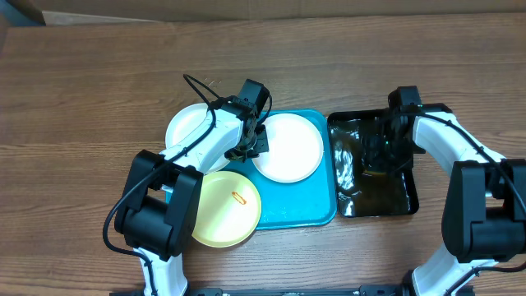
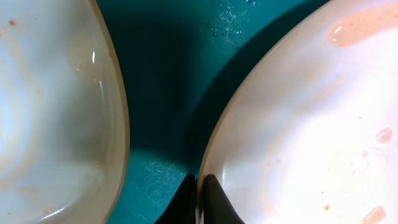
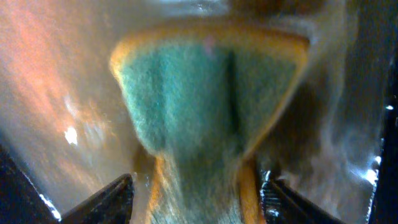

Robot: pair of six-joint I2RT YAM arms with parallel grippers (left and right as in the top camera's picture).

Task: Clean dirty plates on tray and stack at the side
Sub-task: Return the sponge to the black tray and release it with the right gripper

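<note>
1. Fingertips of the left tool (image 2: 199, 198) are sitting closest in the wrist view, over the middle of the turquoise tray (image 1: 308, 205).
2. Centre white plate (image 2: 298, 137) is lying flat on the tray's middle-right and carrying pink smears (image 2: 357, 28), so it is judged not yet cleaned.
3. Second white plate (image 2: 50, 106) is lying at the tray's far-left corner, with a strip of bare tray parting it from the centre white plate.
4. Yellow-green plate (image 1: 226, 207) is overhanging the tray's near-left edge and showing an orange-red smear (image 1: 239, 197).
5. Black tray (image 1: 407, 197) is sitting just beside the tray's right edge and holding a wet-looking sponge (image 3: 199, 93).
6. Hazard, left: the hold is taking only a thin rim. If the plate is lifted, a greasy film could be letting it slip, tip, and knock the second white plate.
7. Hazard, right: the sponge is looking soaked. Carried towards the tray, it could be dripping onto the surface (image 1: 99, 74), or sliding out of a loose hold.
8. Left tool is standing fully closed, its tips appearing to nip the centre white plate's left rim.
9. Right tool (image 3: 199, 196) is standing partway open over the black tray, with both fingers pressing the sponge's flanks. The sponge is bowing between them, so it is judged held, though how firmly is unclear.
</note>
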